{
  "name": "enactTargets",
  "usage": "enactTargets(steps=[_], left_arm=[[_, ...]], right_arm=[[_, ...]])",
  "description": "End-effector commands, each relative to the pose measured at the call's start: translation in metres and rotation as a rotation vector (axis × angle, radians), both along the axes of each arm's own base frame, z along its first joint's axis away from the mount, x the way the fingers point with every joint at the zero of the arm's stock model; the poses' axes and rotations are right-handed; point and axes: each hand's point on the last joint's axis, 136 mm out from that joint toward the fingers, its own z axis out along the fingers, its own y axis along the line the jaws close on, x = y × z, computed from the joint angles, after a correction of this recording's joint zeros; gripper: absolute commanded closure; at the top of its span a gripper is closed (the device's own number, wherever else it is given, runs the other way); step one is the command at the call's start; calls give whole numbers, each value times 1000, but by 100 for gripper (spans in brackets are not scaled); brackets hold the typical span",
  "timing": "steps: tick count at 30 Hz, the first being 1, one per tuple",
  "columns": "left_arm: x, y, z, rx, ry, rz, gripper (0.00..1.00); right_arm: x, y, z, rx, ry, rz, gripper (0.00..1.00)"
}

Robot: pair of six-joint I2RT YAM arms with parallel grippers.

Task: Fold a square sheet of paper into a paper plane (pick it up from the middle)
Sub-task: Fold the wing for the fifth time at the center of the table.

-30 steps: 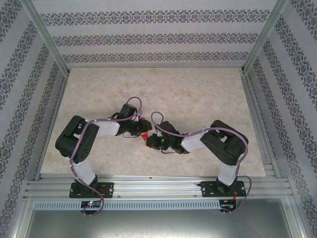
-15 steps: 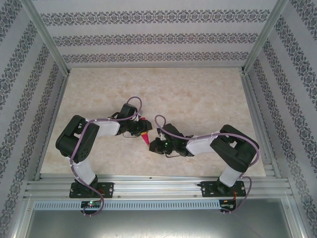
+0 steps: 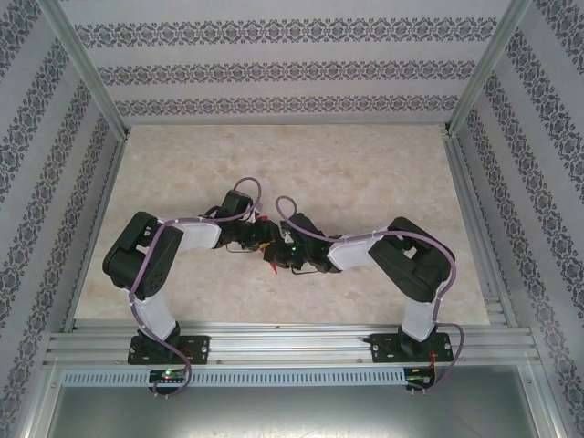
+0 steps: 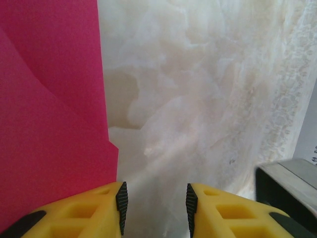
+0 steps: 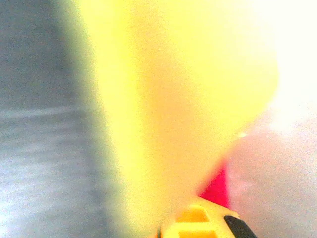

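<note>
Held left jaws apart, empty, beside folded paper (image 4: 49,124) on tabletop (image 4: 198,99); had right jaws shut, probably for creasing.

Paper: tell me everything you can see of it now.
The paper is thin, plain magenta. From the left wrist it shows two overlapping layers split by a diagonal fold line, a straight right edge and a small step. It sits beside the left gripper's open jaws, not between them; contact is unclear. From above, a small sliver shows.
</note>
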Motion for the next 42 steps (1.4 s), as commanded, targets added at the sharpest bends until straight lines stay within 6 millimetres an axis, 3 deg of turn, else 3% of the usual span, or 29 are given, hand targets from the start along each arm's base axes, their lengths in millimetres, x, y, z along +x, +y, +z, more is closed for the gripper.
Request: enactTargets(steps=[1,6,20,25,31,36,42], left_arm=[[-18,16,-35,93,100,5,60],[-19,17,-36,98,103,2,60],[-20,18,-38,105,113,3,60],[-20,17,-36,95,111,-3,60],[-18,14,-33,81,108,-3,59],[-17,13,-30,74,106,-2,59],[-15,11,-26,60,96,-8,59]], right_arm=[[-5,-20,-28,-72,71,-55,92],[-26,-37,-41,-119,105,-38,91],[-50,-53,-28,-145,112,4,89],[-36,-47,7,-94,9,-6,89],[-13,-13,34,6,-50,14,89],[2,4,30,23,-49,5,89],[15,4,7,14,-19,-55,89]])
